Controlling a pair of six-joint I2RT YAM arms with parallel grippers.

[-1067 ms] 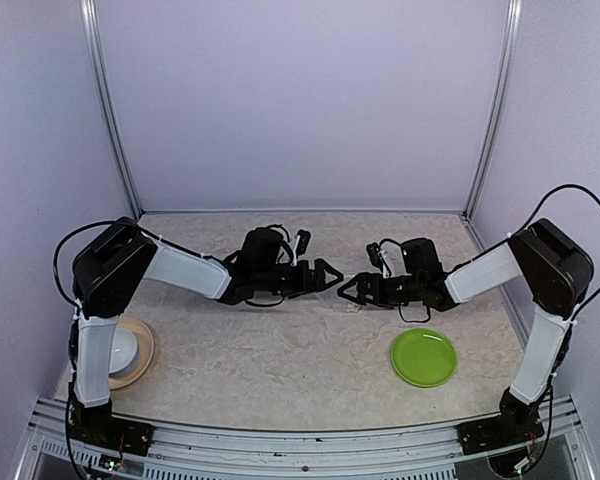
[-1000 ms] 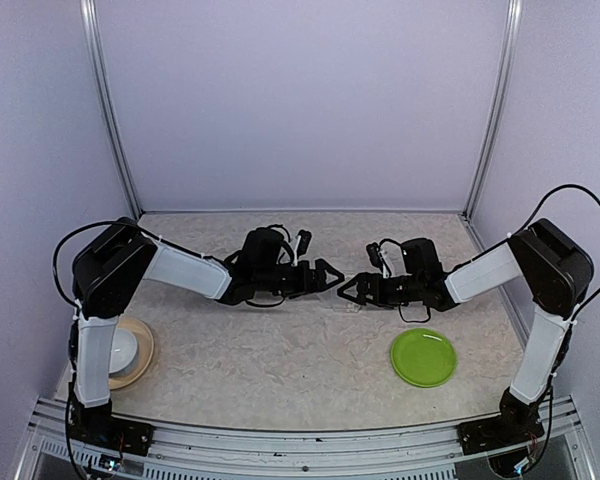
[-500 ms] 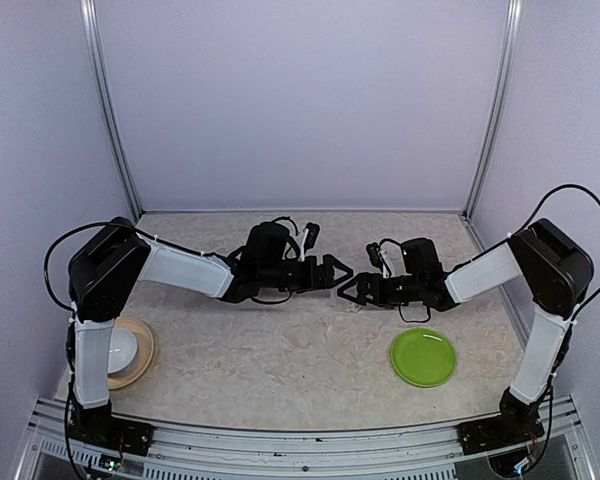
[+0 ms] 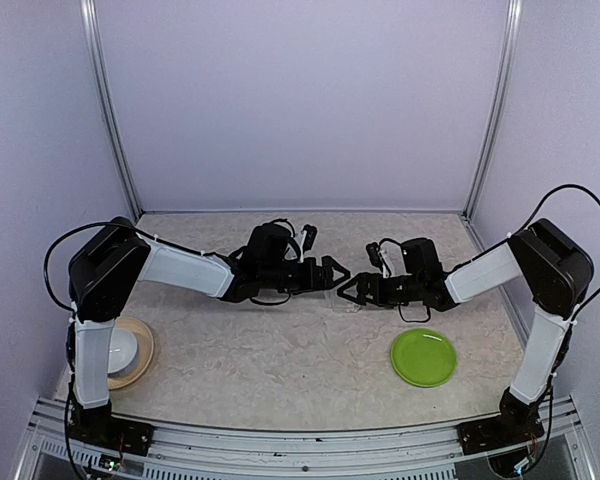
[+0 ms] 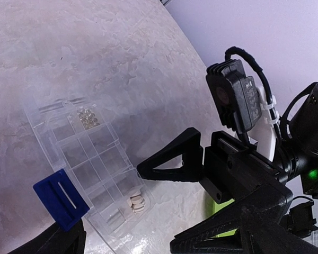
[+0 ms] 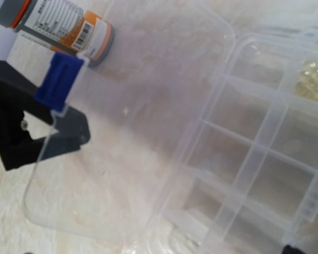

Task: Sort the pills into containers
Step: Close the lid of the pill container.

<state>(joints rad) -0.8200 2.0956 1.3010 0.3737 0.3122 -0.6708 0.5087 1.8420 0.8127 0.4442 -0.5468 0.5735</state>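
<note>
A clear compartment box (image 5: 90,159) lies open between my two grippers. White tablets (image 5: 137,202) fill one end cell and small pale pills (image 5: 86,117) another. Its lid (image 6: 127,132) stands up, with a blue latch (image 6: 61,79) on its edge. My left gripper (image 4: 335,272) is open at that lid edge, one of its fingers (image 6: 40,129) showing behind the clear plastic. My right gripper (image 4: 348,290) is open close over the box's tablet end, its fingers (image 5: 169,168) empty. A bottle with a gray cap and orange label (image 6: 58,24) stands upright beyond the lid.
A flat green plate (image 4: 423,357) sits at the front right, near the right arm. A white bowl on a tan plate (image 4: 125,350) sits at the front left beside the left arm's base. Walls close the table at the back and sides.
My left gripper has barely moved. The right arm has stayed still.
</note>
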